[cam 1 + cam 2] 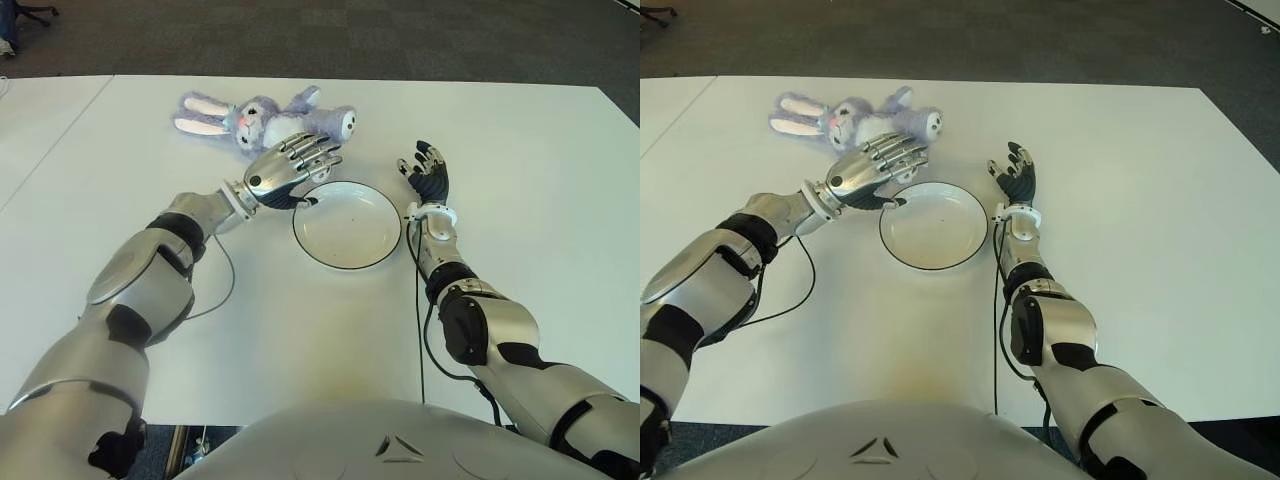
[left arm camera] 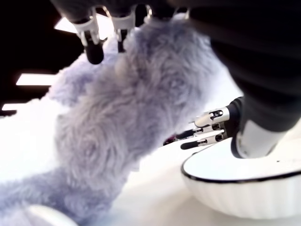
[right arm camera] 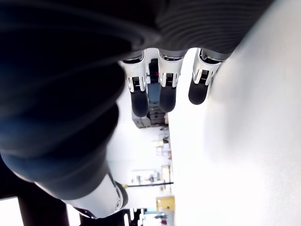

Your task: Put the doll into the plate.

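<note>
While the doll [image 1: 262, 117] is seen lying on its side toward the far edge of the white bench [image 1: 520, 160], somewhat left of its middle, the white plate [image 1: 347, 224] with a dark rim is found just nearer than it, close to the bench's centre and holding nothing. The doll is a lilac plush rabbit, with its long ears pointed toward the left edge and its feet toward the right. The left hand [image 1: 290, 166] is held between doll and plate, above the plate's far-left rim, with its fingers [image 2: 93, 40] spread over the plush body; in the left wrist view the fur is seen right against the fingertips, yet no closed grip around it is shown, so the doll is not held. The thumb is seen by the plate's rim. The right hand [image 1: 428, 174] is shown just beside the plate's right rim, palm turned toward the plate, fingers loosely extended and nothing grasped. Dark carpet [image 1: 400, 40] is seen beyond the far edge.
</note>
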`<state>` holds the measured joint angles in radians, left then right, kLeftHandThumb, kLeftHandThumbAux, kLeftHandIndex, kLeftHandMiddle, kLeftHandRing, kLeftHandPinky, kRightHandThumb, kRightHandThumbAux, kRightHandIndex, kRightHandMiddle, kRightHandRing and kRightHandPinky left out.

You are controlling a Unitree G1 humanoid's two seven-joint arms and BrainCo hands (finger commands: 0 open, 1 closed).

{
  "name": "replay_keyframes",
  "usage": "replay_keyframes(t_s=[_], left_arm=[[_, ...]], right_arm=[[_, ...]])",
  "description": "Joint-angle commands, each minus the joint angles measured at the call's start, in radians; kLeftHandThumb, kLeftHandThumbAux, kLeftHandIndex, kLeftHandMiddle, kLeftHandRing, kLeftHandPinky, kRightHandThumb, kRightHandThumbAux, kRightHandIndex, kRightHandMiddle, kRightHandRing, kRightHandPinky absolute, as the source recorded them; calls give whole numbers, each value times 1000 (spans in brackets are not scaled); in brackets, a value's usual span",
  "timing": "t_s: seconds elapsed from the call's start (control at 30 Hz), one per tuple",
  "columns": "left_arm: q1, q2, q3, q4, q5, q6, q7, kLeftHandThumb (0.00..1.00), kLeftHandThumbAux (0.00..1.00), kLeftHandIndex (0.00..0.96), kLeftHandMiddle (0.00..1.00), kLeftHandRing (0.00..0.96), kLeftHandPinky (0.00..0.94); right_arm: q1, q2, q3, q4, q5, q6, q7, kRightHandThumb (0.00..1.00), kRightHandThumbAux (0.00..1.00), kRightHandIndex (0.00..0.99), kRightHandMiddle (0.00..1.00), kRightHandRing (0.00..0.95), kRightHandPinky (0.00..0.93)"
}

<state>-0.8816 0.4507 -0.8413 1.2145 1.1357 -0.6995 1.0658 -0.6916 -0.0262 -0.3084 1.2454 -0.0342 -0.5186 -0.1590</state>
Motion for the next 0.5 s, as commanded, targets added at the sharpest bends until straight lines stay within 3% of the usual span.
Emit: replay_keyframes(t_s=[0.03,0.5], left_arm=[[-1,-43,17,81,-45,9,-95,187,615,0,0,0,0],[16,-89,61,119,-146,16,-239,256,611,0,0,11,0]], right_arm=[[154,30,-17,116,20,174,-5,393,894,188,125,72,59],[158,29,-9,116,11,173,-17,385,891,189,127,76,52]])
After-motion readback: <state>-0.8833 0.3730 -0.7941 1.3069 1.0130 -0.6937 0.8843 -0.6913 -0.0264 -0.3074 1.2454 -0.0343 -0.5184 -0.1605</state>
